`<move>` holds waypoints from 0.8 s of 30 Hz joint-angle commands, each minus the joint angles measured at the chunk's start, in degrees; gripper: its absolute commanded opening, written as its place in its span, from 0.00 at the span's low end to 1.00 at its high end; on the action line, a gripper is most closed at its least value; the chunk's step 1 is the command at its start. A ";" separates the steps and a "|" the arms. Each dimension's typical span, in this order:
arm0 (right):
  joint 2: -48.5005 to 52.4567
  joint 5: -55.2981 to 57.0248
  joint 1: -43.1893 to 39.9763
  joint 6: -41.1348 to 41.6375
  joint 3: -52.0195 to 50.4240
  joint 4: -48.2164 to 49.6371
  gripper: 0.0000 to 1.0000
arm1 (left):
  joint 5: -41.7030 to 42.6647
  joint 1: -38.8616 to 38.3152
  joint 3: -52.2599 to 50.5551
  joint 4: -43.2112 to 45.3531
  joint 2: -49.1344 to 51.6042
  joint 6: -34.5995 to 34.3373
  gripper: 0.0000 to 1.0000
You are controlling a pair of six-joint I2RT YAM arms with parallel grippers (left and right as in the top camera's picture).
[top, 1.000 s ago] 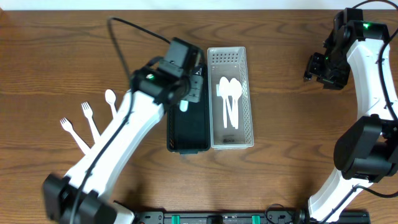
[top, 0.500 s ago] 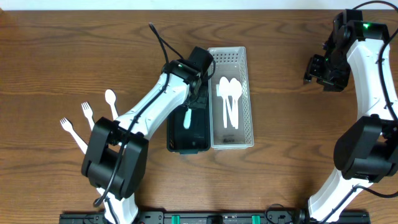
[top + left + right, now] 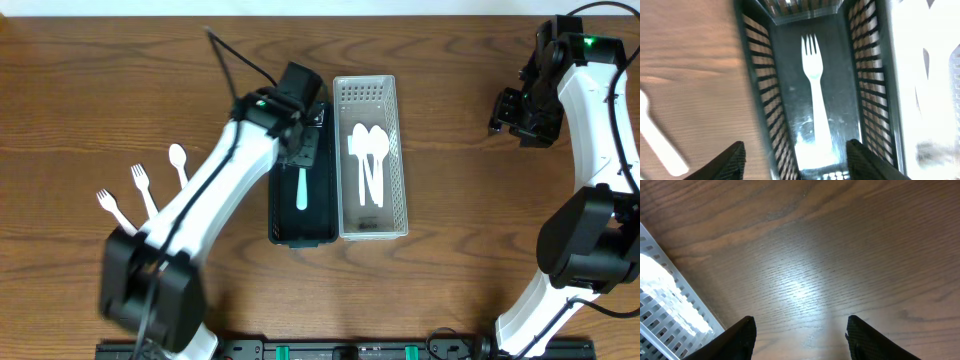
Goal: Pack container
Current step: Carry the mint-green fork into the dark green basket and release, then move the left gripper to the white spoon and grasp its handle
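A white fork [image 3: 815, 95] lies flat on the floor of the black slatted container [image 3: 867, 75], free of any grip. My left gripper [image 3: 800, 162] hangs open just above the container's end, fingers [image 3: 735, 160] spread wide with nothing between them. From overhead the fork [image 3: 301, 188] is in the black container [image 3: 277, 215], below my left gripper [image 3: 303, 140]. The white container [image 3: 398, 150] beside it holds white spoons [image 3: 368, 150]. My right gripper [image 3: 802, 337] is open over bare table, far right [image 3: 515, 110].
Two white forks [image 3: 108, 210] [image 3: 143, 188] and a white spoon [image 3: 178, 160] lie on the wooden table left of the containers. A white utensil [image 3: 660, 142] shows left of the black container. The white container's corner [image 3: 670, 305] sits left of my right gripper.
My left gripper has opened and let go of the fork, which now lies in the black container. The left arm has shifted over the container. The right arm has not moved.
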 commanded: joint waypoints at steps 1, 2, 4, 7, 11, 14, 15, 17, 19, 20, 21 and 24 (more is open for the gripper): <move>0.35 -0.20 0.11 -0.74 -0.22 -0.04 0.62 | -6.01 1.27 0.13 -1.81 -9.55 1.73 0.62; 0.35 -0.20 0.11 -0.74 -0.22 -0.04 0.62 | -6.69 2.14 0.13 -2.27 -11.43 1.73 0.64; 0.35 -0.20 0.11 -0.74 -0.22 -0.04 0.62 | -8.00 5.25 0.13 -3.43 -15.06 1.73 0.69; 0.35 -0.20 0.11 -0.74 -0.22 -0.07 0.62 | -8.02 12.59 0.13 -5.35 -17.33 1.25 0.72; 0.35 -0.22 0.11 -1.14 -0.22 0.00 0.62 | -5.46 23.74 -0.52 -6.62 -15.63 1.05 0.76; 0.35 -0.22 0.11 -1.14 -0.22 0.09 0.62 | -0.02 30.97 -0.83 -6.16 -11.30 1.05 0.76; 0.35 -0.22 0.11 -1.16 -0.22 0.13 0.62 | 1.29 32.50 -0.85 -5.95 -9.66 1.05 0.76; 0.35 -0.22 0.11 -1.14 -0.22 0.24 0.62 | 4.35 35.06 -0.85 -5.27 -5.40 1.05 0.76; 0.35 -0.22 0.11 -1.16 -0.22 0.24 0.62 | 6.64 36.30 -0.85 -4.48 -1.57 1.07 0.76; 0.35 -0.22 0.11 -1.16 -0.22 0.22 0.62 | 7.37 36.70 -0.85 -3.78 0.85 1.09 0.76; 0.35 -0.22 0.11 -1.16 -0.22 0.22 0.62 | 7.54 36.83 -0.85 -3.17 2.91 1.09 0.76; 0.35 -0.22 0.11 -1.16 -0.22 0.20 0.62 | 8.15 36.59 -0.85 -1.25 8.11 1.27 0.76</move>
